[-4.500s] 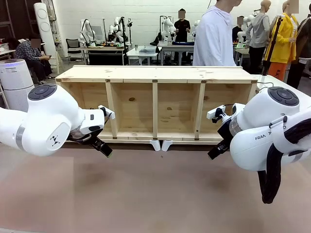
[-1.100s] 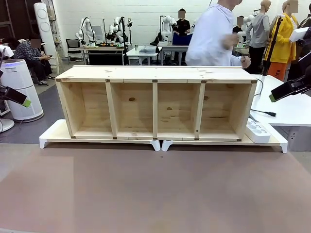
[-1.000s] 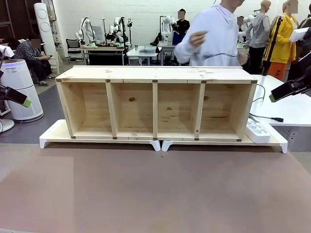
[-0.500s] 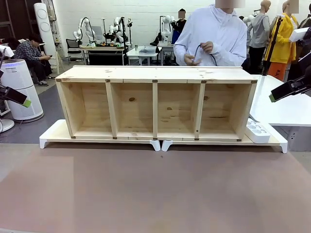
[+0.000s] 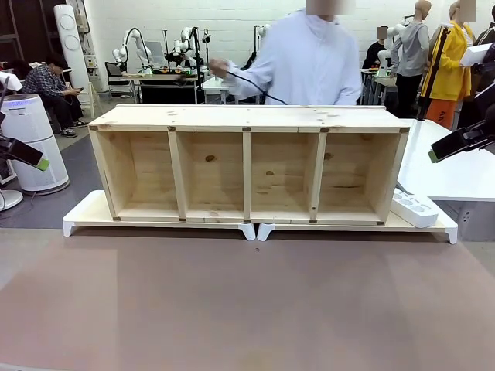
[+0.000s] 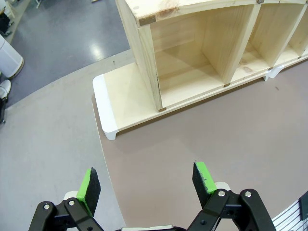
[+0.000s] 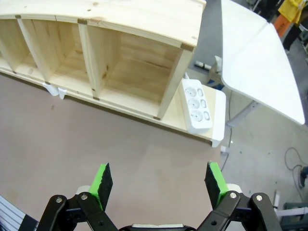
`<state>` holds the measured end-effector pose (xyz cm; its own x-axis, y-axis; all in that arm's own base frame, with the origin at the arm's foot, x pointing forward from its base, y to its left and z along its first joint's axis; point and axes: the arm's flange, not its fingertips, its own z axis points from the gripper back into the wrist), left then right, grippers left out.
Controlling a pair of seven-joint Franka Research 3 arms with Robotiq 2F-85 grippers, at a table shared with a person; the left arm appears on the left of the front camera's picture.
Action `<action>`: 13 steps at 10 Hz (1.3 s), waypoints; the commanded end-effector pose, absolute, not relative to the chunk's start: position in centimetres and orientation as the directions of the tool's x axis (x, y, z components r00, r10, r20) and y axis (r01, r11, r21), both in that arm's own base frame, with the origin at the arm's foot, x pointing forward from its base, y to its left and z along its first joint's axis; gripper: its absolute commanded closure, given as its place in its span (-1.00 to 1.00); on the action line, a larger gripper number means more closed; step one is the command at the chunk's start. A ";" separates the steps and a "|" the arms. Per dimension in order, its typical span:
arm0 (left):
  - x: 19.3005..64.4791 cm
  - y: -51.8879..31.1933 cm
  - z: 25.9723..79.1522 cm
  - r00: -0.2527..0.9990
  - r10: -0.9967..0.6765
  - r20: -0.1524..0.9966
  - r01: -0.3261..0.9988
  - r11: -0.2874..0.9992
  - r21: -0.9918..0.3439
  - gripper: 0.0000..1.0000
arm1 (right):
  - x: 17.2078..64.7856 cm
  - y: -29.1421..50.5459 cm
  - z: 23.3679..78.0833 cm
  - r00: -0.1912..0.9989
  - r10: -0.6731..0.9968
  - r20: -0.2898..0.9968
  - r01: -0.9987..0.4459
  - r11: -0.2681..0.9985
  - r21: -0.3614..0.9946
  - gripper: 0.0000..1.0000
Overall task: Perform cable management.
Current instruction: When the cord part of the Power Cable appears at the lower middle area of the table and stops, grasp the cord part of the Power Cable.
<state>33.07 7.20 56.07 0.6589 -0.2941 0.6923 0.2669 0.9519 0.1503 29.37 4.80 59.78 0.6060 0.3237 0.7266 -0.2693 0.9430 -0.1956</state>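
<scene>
Cable [image 5: 265, 94] well apart from right pincer [image 7: 160, 185]

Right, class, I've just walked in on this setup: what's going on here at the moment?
A person standing behind the wooden shelf holds the thin black cable in an outstretched hand, above the shelf top. The white power strip lies on the white base beside the shelf's end. Both robot arms hang off to the sides: the left claw and right claw are open, holding nothing.
</scene>
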 end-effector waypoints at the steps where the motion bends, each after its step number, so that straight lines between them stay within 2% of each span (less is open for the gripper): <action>1: 33.0 7.3 56.0 0.665 -0.291 0.688 0.264 0.953 0.147 -1.00 | 29.5 4.5 59.8 0.601 0.334 0.726 -0.271 0.940 -0.209 -1.00; 13: 33.0 7.3 56.0 0.665 -0.291 0.688 0.264 0.953 0.147 -1.00 | 29.5 4.5 59.8 0.601 0.334 0.726 -0.271 0.940 -0.209 -1.00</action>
<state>33.07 7.20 56.07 0.6589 -0.2941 0.6923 0.2669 0.9519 0.1503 29.37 4.80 59.78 0.6059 0.3238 0.7266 -0.2693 0.9430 -0.1956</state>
